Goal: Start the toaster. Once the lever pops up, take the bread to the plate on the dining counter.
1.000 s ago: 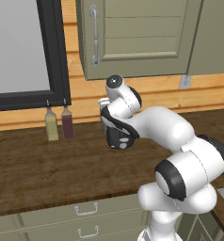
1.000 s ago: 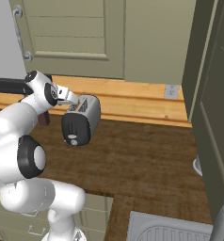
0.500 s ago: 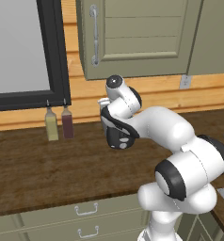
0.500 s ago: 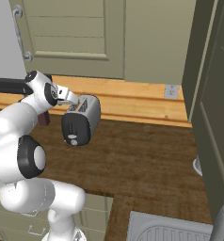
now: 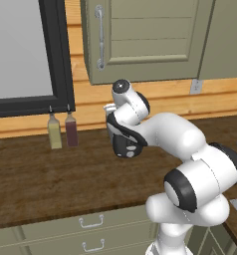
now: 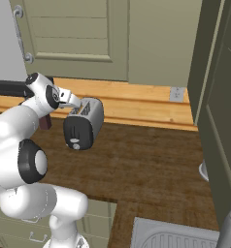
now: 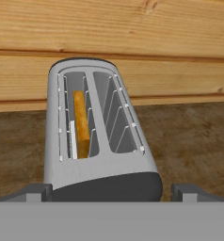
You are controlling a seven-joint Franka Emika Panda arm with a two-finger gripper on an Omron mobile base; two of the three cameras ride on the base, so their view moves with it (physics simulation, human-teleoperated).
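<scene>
Toaster (image 5: 124,144) first, in the left base view: its black end panel peeks out from under the white arm, which bends over the dark wooden counter (image 5: 41,184) and covers most of the silver body. The hand sits right above that end. Well off to the hand's left, two small bottles, one pale yellow (image 5: 54,133) and one dark red (image 5: 70,130), stand against the wooden back wall under a black-framed window (image 5: 26,50). An olive-green wall cabinet (image 5: 145,40) hangs above the arm.

From the right base view the toaster (image 6: 83,123) shows whole: a rounded silver shell with the black panel facing the camera and a small knob low on it. The gripper (image 6: 74,104) hovers at the top of that near end, close over the slots; how its fingers stand is hard to make out here. A wall socket (image 6: 176,93) sits far to the hand's right.

In the hand view the toaster (image 7: 95,136) lies directly ahead of and below the gripper (image 7: 112,192), its black end nearest. The two dark fingertips (image 7: 33,190) stand wide apart, one on either side of that end, gripping nothing. The bread (image 7: 81,123) stands sunk in the left-hand slot, its golden-orange crust edge uppermost; the other slot shows bare wire guides.
</scene>
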